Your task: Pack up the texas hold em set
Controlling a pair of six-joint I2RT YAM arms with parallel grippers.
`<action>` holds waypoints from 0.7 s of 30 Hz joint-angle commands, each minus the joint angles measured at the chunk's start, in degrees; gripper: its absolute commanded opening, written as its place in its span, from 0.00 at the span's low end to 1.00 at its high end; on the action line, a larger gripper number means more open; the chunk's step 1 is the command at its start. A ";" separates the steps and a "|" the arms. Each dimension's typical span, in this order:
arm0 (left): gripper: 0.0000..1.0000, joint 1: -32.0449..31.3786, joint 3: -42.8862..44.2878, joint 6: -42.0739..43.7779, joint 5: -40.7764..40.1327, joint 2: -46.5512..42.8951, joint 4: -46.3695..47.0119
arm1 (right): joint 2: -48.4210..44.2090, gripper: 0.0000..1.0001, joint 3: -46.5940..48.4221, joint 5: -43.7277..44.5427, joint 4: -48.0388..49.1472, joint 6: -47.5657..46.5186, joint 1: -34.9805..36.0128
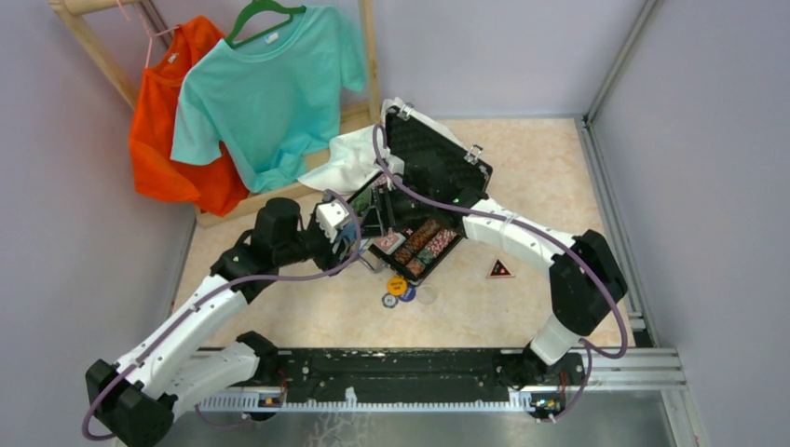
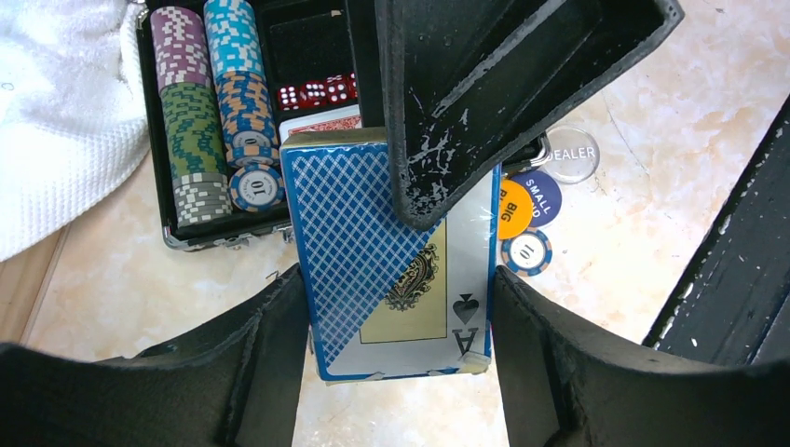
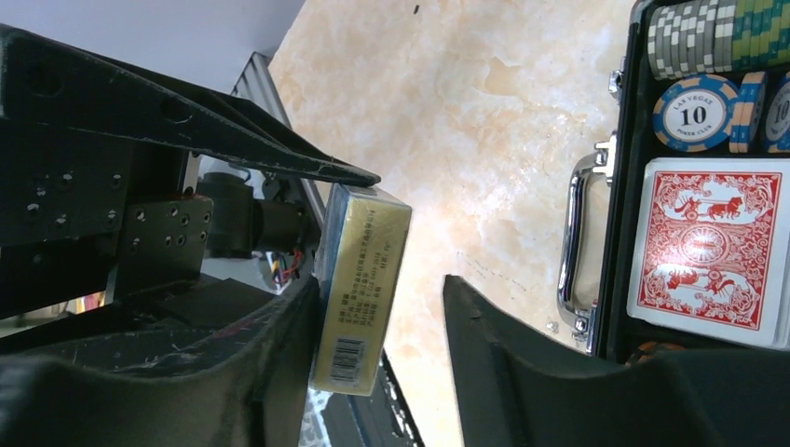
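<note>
From above, both wrists meet at the left end of the open black case [image 1: 438,163] on the tabletop [image 1: 545,172]. The left wrist view has the left jaws pinching the blue deck [image 2: 359,233] by its long edges, its length pointing at the case (red deck [image 2: 321,122] already seated). In the right wrist view the right jaws straddle it, spread, one side touching.

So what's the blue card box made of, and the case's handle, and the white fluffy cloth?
The blue card deck looks like a cardboard box in shiny clear wrap: light glints off it and the wrap puckers at a corner. The case handle looks like polished metal, silvery and mirror-bright. The white cloth looks like terry towelling, with a soft nubbly weave.
</note>
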 commanded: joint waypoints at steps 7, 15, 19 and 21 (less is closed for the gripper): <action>0.08 -0.82 2.86 0.02 0.20 -0.48 2.61 | -2.13 0.00 -0.68 -6.77 5.03 0.54 -1.09; 0.32 -0.91 2.75 -7.81 -11.04 -0.51 7.84 | -12.11 0.00 -10.72 13.22 12.18 10.44 -2.98; 0.47 -0.87 0.98 -15.36 -19.56 -0.97 12.71 | -19.07 0.00 -16.85 30.84 13.63 15.71 -3.09; 0.48 -0.87 -0.15 -18.22 -19.65 -0.91 14.86 | -22.39 0.00 -20.59 39.37 15.23 18.60 -3.05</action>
